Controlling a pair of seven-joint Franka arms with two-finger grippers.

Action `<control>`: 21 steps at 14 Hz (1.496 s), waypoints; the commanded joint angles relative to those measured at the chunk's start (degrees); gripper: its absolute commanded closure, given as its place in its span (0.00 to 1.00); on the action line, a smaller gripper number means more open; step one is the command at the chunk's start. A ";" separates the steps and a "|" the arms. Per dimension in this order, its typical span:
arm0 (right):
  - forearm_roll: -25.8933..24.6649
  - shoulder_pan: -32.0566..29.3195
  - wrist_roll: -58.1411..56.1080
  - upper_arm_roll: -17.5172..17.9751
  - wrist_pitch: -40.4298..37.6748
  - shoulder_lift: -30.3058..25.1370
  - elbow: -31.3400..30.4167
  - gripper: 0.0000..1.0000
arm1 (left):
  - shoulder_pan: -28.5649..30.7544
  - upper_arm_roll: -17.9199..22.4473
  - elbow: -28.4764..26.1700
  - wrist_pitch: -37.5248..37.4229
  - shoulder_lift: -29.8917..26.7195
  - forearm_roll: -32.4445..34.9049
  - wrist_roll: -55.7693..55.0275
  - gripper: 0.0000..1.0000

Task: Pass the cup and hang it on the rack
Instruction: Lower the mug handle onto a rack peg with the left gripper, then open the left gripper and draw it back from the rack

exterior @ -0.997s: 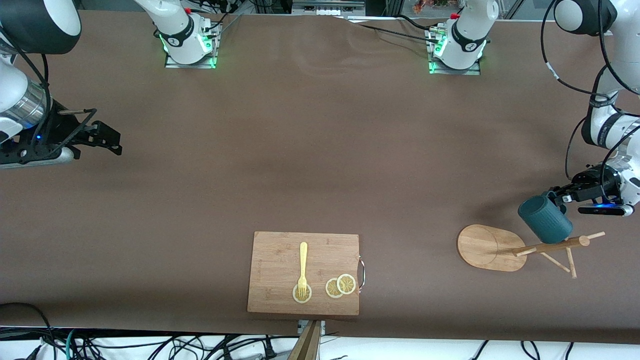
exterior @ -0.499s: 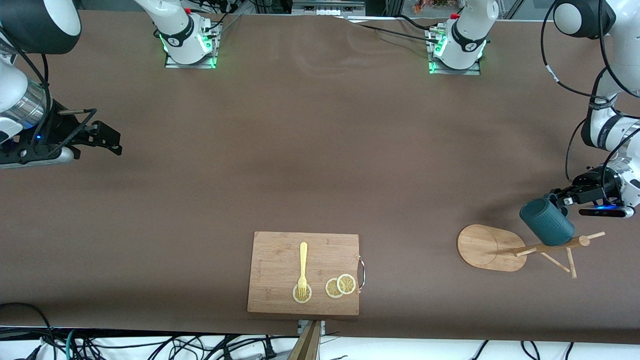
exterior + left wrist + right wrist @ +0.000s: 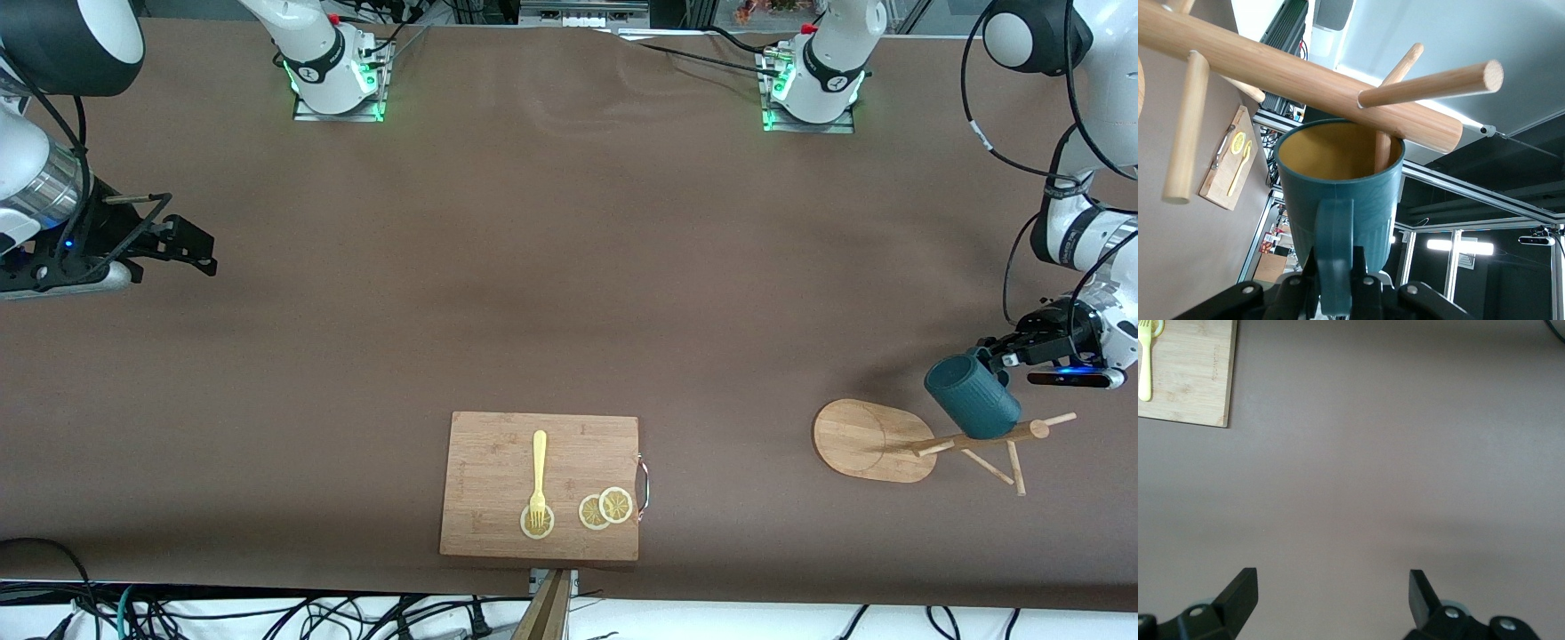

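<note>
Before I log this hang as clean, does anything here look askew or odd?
Nothing is spilled or damaged. The cup, gripped by its handle in the left gripper, is tilted with a peg of the rack inside its mouth rather than through the handle. The right gripper waits open over bare table.

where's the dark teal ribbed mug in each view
Front view: the dark teal ribbed mug is held by the left claw, against the top of the light bamboo mug tree.
Left wrist view: mug fills the centre, one peg inside its mouth.
Right wrist view: not in it.
Shared landmark: the rectangular bamboo cutting board, in all three views.
</note>
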 commanded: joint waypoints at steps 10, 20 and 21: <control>0.80 -0.15 0.04 0.03 0.27 0.07 0.27 0.00 | 1.57 3.02 1.64 -6.26 -1.13 12.53 0.18 0.00; 0.71 -0.24 0.13 -1.99 -0.70 -7.02 -8.85 0.00 | -0.44 2.67 5.68 -7.15 -12.37 52.32 0.35 0.00; 0.62 -0.24 0.04 -2.26 -1.22 -9.22 -9.39 0.00 | -1.40 2.67 5.69 -6.28 -14.04 55.59 0.35 0.00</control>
